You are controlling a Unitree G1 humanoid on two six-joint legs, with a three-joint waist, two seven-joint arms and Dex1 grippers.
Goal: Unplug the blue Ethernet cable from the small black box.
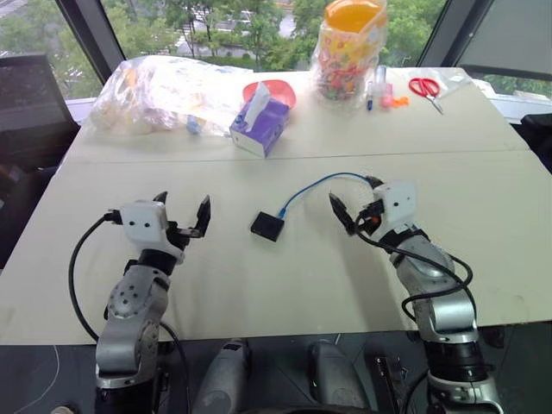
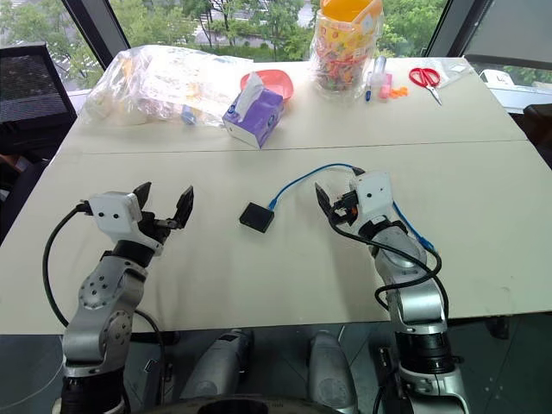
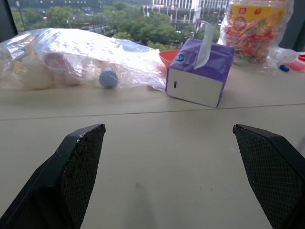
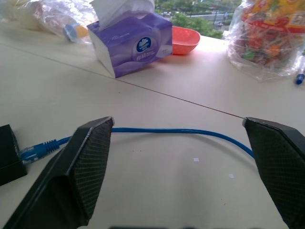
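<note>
1. The small, flat, matte black box (image 1: 267, 226) lies on the pale beige table (image 1: 259, 285), between the two arms.
2. The thin light-blue Ethernet cable (image 1: 321, 182) has its plug seated in the box's side; the cord arcs away across the table and passes under the right arm.
3. The left gripper (image 1: 182, 215) hovers over the table to the left of the box, well apart from it, its black fingers spread wide and holding nothing.
4. The right gripper (image 1: 355, 200) hangs just beside the cable's arc, fingers wide apart, empty.
5. Farther back stand a purple cardboard tissue box (image 1: 260, 123), a clear plastic bag (image 1: 164, 90), red-handled scissors (image 1: 425, 89) and a wrapped snack jar (image 1: 349, 52).
</note>
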